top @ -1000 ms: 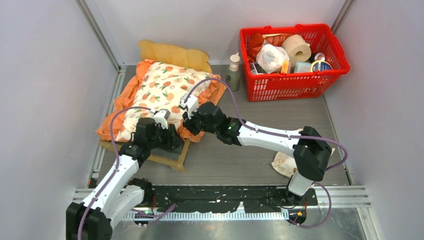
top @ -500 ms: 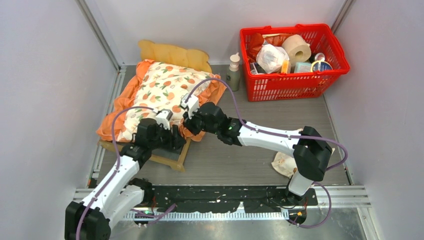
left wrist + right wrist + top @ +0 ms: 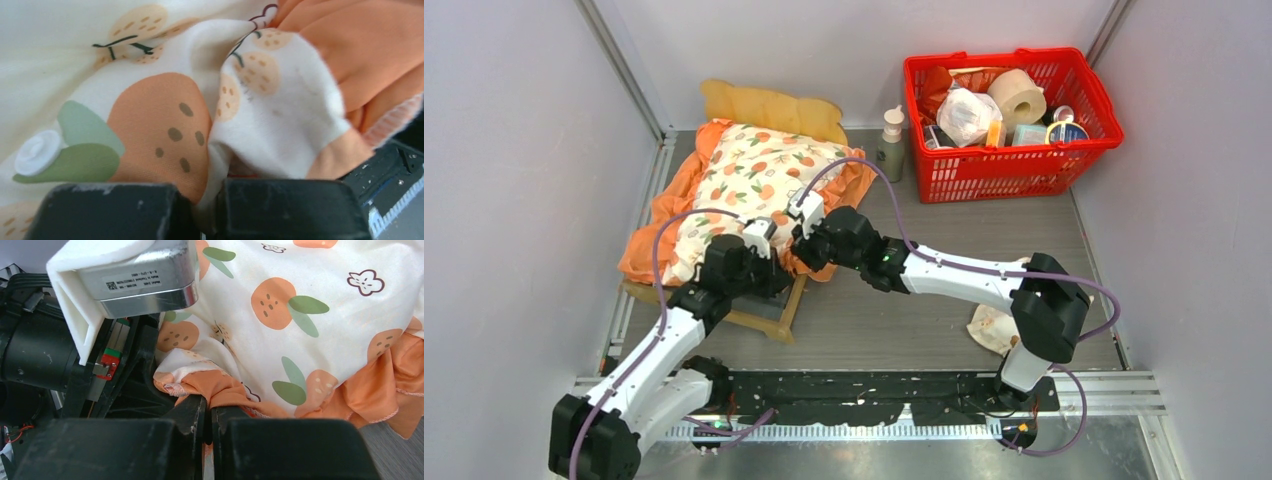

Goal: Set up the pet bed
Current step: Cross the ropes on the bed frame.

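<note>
your left gripper (image 3: 205, 212) is pinching a fold of the cushion (image 3: 150, 115). in the left wrist view its two dark pads sit almost pressed together at the bottom edge, with cream printed cloth caught between them. your right gripper (image 3: 207, 412) is nipped onto the cushion's orange ruffle (image 3: 225, 390) at the lower middle of the right wrist view. its jaws are closed to a thin slit around the ruffle's edge. in the top view both grippers meet at the cushion's near right corner, a little left of the frame's centre.

the pet bed (image 3: 769, 322) sits in the left half of the top view. its wavy headboard (image 3: 769, 108) stands by the back wall, and a bare wood rail shows just below the left gripper. the cushion lies on the bed and spills over its left side. a red basket (image 3: 1009, 175) is at the upper right, with a bottle (image 3: 891, 140) between it and the bed. a small spotted pillow (image 3: 989, 325) lies at the lower right, partly hidden by the right arm.
</note>
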